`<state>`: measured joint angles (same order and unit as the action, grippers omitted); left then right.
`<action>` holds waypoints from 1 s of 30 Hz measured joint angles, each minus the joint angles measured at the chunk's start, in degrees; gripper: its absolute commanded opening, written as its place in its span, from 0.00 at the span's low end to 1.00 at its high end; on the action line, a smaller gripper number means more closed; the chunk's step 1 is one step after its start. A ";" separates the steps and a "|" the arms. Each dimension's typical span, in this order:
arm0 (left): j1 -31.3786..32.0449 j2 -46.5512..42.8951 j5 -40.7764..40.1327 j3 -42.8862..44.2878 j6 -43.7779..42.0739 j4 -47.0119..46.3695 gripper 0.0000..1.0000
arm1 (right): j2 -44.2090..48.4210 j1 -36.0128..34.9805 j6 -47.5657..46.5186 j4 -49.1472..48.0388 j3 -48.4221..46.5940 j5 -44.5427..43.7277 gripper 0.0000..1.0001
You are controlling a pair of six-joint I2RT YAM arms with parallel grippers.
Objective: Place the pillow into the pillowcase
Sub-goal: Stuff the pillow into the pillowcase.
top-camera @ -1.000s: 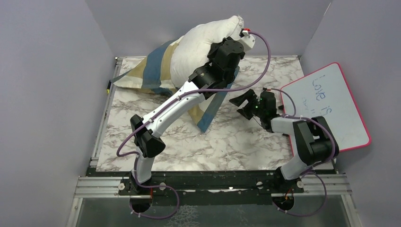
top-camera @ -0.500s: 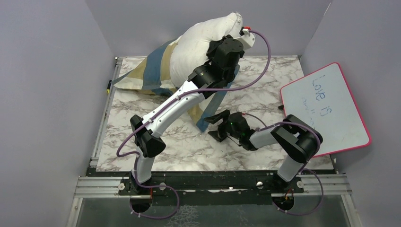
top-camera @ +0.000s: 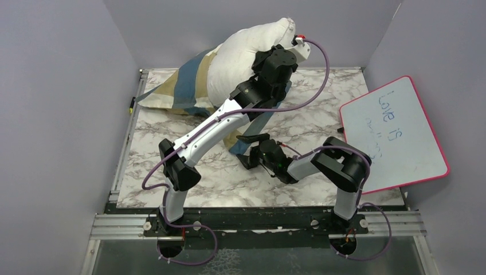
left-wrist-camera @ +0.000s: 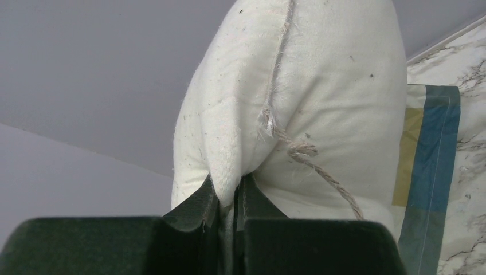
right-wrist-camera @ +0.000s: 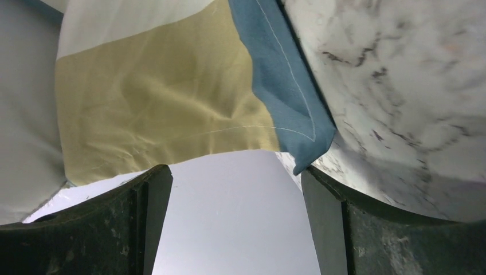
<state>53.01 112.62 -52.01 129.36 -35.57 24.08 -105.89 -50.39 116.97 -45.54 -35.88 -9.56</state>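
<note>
Off-white pillow (top-camera: 240, 54) is up off the bench (top-camera: 309, 114), lower end inside the blue/tan pillowcase (top-camera: 183, 86), which trails down to the bench at rear left. I've got the left gripper (left-wrist-camera: 228, 197) clamped on the pillow's top corner by the seam. Right gripper (right-wrist-camera: 235, 183) sits low, jaws apart, at the case's hanging blue corner; can't tell if touching. Whiteboard (top-camera: 395, 129) far right

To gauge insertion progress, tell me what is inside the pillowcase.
The pillow seems partly tucked into the pillowcase; its upper end sticks out, pinched by the left fingers. Fabric hides how deep it goes.
</note>
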 measured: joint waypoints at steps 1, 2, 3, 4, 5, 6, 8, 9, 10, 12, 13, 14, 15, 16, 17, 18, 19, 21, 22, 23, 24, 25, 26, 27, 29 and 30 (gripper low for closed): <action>0.00 0.00 0.00 -0.26 0.00 -0.17 0.00 | -0.66 -0.35 0.31 -0.02 -0.81 -0.90 0.87; 0.00 0.00 0.00 -0.52 0.02 -0.39 0.00 | -1.29 -0.63 0.57 -0.04 -1.55 -1.84 0.87; 0.11 0.00 0.02 -0.68 0.04 -0.46 0.00 | -1.84 -0.70 0.72 -0.09 -2.21 -2.64 0.87; 0.24 0.00 0.02 -0.90 0.13 -0.52 0.00 | -2.32 -0.83 0.94 -0.09 -2.80 -3.39 0.87; 0.26 0.00 0.00 -0.94 0.17 -0.52 0.00 | -2.75 -0.94 1.14 0.22 -3.54 -4.20 0.87; 0.35 0.00 0.02 -0.94 0.17 -0.52 0.00 | -2.95 -0.94 1.25 0.79 -4.09 -4.52 0.85; 0.35 0.00 0.02 -0.96 0.15 -0.61 0.00 | -3.15 -1.01 1.60 3.76 -5.88 -4.94 0.76; 0.35 0.00 0.02 -0.96 0.15 -0.74 0.00 | -3.21 -1.05 1.77 6.47 -7.17 -5.25 0.70; 0.35 0.00 0.02 -0.96 0.15 -0.83 0.00 | -3.21 -1.05 1.84 8.07 -7.87 -5.55 0.64; 0.35 0.00 0.02 -0.96 0.15 -0.87 0.00 | -3.21 -1.05 2.10 10.67 -8.68 -6.95 0.61; 0.35 0.00 0.02 -0.96 0.15 -0.90 0.00 | -3.21 -1.05 2.16 12.13 -8.70 -7.63 0.61; 0.35 0.00 0.02 -0.96 0.15 -0.90 0.00 | -3.21 -1.05 2.19 13.27 -8.68 -7.85 0.63; 0.35 0.00 0.02 -0.96 0.15 -0.92 0.00 | -3.21 -1.05 2.21 14.97 -8.68 -7.82 0.66; 0.35 0.00 0.04 -0.96 0.15 -0.92 0.00 | -3.17 -1.05 2.38 15.80 -8.68 -7.85 0.68; 0.35 0.00 0.02 -0.96 0.15 -0.92 0.00 | -2.80 -1.03 2.51 16.98 -9.01 -7.67 0.69; 0.35 -0.04 0.02 -1.16 0.15 -1.09 0.00 | -2.29 -1.03 2.58 18.97 -9.68 -7.54 0.69; 0.35 -0.13 0.02 -1.40 0.15 -1.27 0.00 | -1.79 -1.05 2.60 21.90 -10.78 -7.26 0.70; 0.35 -0.31 0.04 -1.88 0.15 -1.55 0.00 | -1.25 -1.05 2.62 27.30 -13.00 -6.86 0.70; 0.35 -0.39 0.04 -2.08 0.15 -1.66 0.00 | -1.14 -1.05 2.62 29.81 -14.21 -6.75 0.70; 0.37 -0.55 0.07 -2.36 0.17 -1.73 0.00 | -1.05 -1.05 2.62 31.34 -14.84 -6.64 0.70; 0.37 -0.74 0.09 -2.71 0.17 -1.77 0.00 | -0.92 -1.05 2.62 32.54 -15.28 -6.54 0.70; 0.37 -1.09 0.09 -3.32 0.26 -2.10 0.00 | -0.79 -1.05 2.62 33.44 -15.58 -6.45 0.70; 0.37 -1.38 0.11 -3.74 0.37 -2.25 0.00 | -0.79 -1.05 2.62 34.71 -16.06 -6.01 0.69; 0.37 -1.81 0.11 -4.46 0.52 -2.54 0.00 | -0.79 -1.03 2.62 36.24 -16.92 -5.53 0.69; 0.37 -2.40 0.11 -5.14 0.72 -2.78 0.00 | -0.92 -1.11 2.62 39.56 -18.60 -3.78 0.67; 0.37 -2.62 0.11 -5.35 0.83 -2.86 0.00 | -0.98 -1.27 2.62 41.11 -19.34 -2.97 0.65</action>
<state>53.39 110.00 -51.90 124.01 -34.74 21.21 -106.87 -51.66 119.59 -4.43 -55.22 -12.53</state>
